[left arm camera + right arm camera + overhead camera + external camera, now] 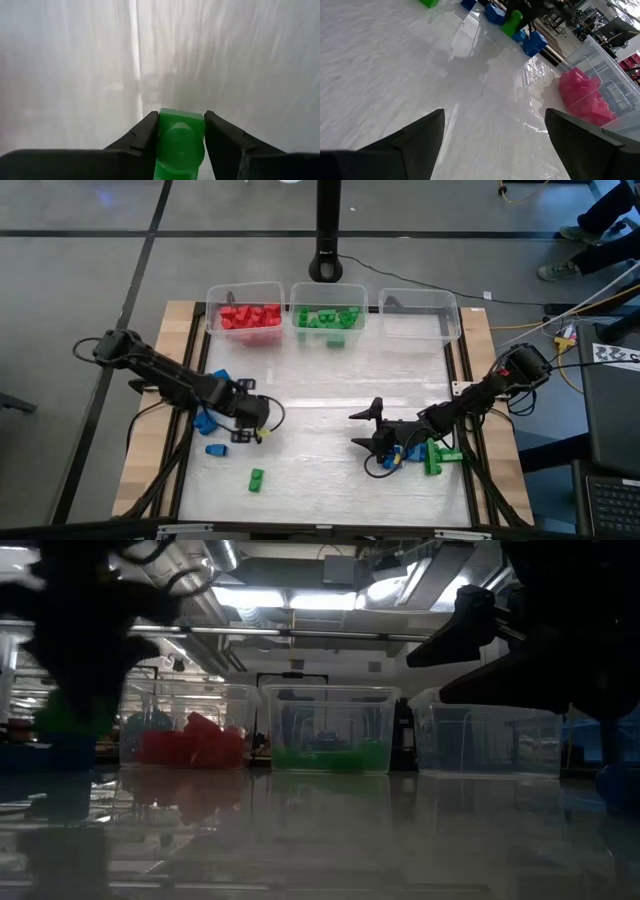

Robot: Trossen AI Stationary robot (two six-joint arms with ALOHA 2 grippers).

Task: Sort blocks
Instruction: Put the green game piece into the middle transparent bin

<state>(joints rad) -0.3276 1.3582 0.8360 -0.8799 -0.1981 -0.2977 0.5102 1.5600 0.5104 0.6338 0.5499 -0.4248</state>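
Nearest me, a lone green brick point(256, 479) lies on the table point(320, 395), not yet sorted. My left gripper point(252, 423) is clamped on a green block point(180, 144), studs toward the wrist camera, held clear of the surface so it can travel to a bin. Blue bricks point(210, 420) cluster just beside that gripper. On the right, my right gripper point(367, 428) hovers with fingers spread wide and empty, beside a green piece point(436, 457). Farthest off stand three clear bins: red bricks point(250, 317) in the left one, green bricks point(328, 318) in the middle, and the right bin point(420, 315) bare, presumably for blue.
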